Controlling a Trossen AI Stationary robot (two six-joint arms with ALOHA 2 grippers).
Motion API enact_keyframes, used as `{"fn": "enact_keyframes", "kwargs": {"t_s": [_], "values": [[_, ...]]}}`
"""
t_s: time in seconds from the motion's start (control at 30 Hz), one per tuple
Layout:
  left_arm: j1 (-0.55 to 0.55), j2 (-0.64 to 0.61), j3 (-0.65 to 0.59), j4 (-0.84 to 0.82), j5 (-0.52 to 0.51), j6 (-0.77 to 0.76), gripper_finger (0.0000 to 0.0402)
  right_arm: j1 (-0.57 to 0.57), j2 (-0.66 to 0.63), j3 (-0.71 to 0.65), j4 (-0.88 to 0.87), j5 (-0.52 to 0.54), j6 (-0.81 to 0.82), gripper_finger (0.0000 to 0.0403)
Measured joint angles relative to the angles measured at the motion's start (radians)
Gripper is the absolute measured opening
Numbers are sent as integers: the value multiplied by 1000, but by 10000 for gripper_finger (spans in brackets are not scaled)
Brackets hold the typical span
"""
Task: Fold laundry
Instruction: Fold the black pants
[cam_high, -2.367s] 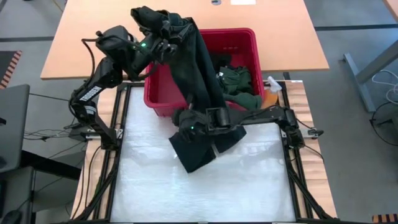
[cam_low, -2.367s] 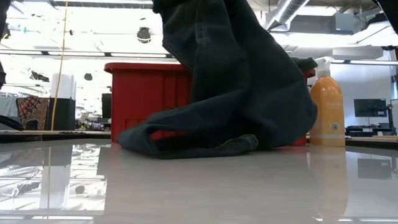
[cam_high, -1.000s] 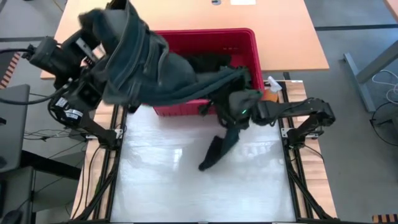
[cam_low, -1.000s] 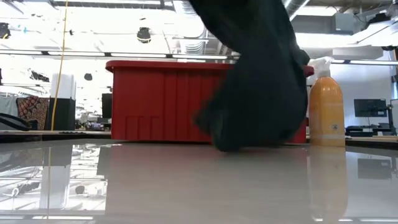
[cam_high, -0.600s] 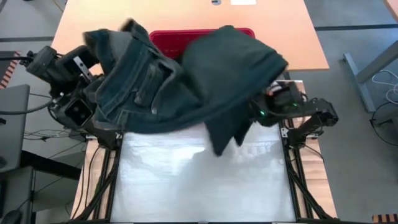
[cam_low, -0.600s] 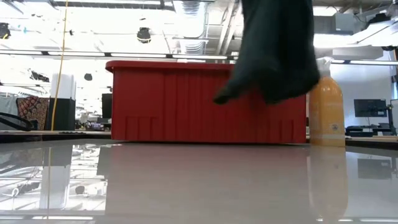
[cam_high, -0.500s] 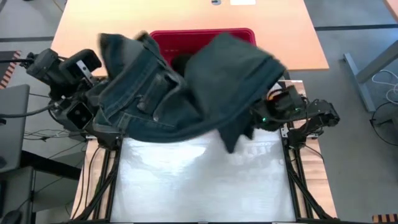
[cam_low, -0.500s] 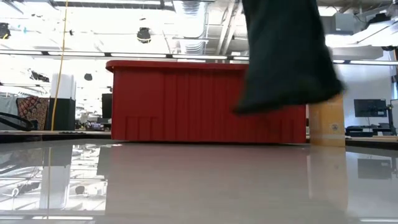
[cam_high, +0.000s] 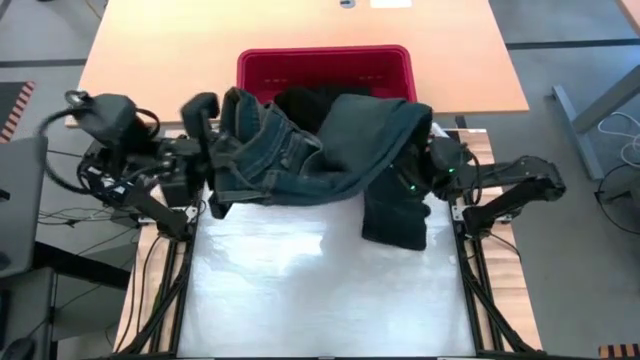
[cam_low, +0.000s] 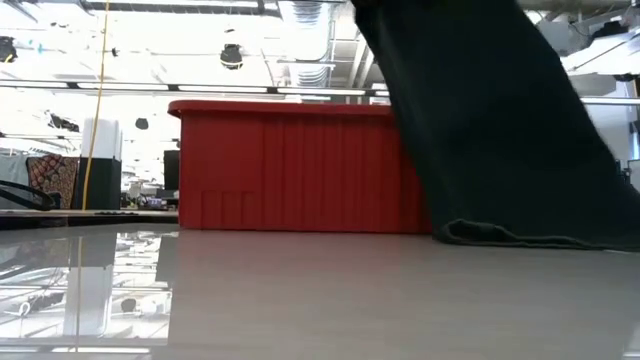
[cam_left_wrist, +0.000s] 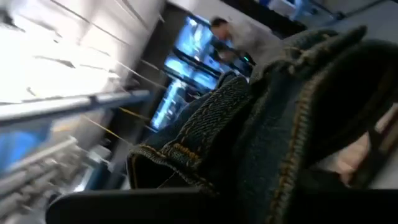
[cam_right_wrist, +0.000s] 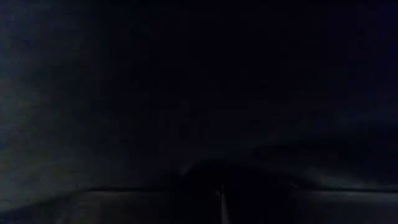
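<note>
A pair of dark blue jeans (cam_high: 300, 160) hangs stretched between two robot arms above the far edge of the white worktop (cam_high: 320, 290), in front of a red basket (cam_high: 325, 65) that sits at twelve o'clock. The left hand (cam_high: 205, 165), at about ten o'clock, is clamped shut on the waistband end; its wrist camera shows stitched denim (cam_left_wrist: 273, 124) on the right side of the picture and the room on the left, the fingers themselves hard to pick out. The right hand (cam_high: 415, 175), at about two o'clock, is buried under the cloth (its fingers cannot be seen from above), and its wrist camera gives only near-black fabric (cam_right_wrist: 199, 93) pressed close to the lens; it is closed tight on the jeans. One leg drops from the right hand and its hem rests on the worktop, seen from table height as a dark curtain (cam_low: 500, 130) covering the right side of the basket (cam_low: 290, 165) and cut off by the picture's top and right edges. More dark clothes (cam_high: 300, 100) lie in the basket, mostly hidden behind the raised jeans.
</note>
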Motion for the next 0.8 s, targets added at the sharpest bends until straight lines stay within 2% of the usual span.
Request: {"fn": "enact_keyframes", "kwargs": {"t_s": [0.1, 0.17, 0.27, 0.33, 0.43, 0.63, 0.8], "values": [[0, 1, 0, -84, 14, -48, 9, -52, -55, -175, 252, -29, 39, 19], [1, 2, 0, -172, 64, -73, 9, -79, -64, -259, 466, -77, -2, 19], [1, 3, -1, -306, 148, -135, 9, -96, -51, -323, 743, -169, -106, 20], [0, 10, -13, -365, 176, -204, 9, -96, -37, -326, 852, -214, -172, 20], [0, 20, -50, -439, 179, -291, 9, -97, -25, -308, 913, -284, -243, 21], [0, 22, -180, -460, 144, -406, 9, -105, -22, -263, 927, -382, -248, 21], [21, 20, -232, -469, 142, -512, 9, -101, -22, -209, 926, -438, -289, 22]]}}
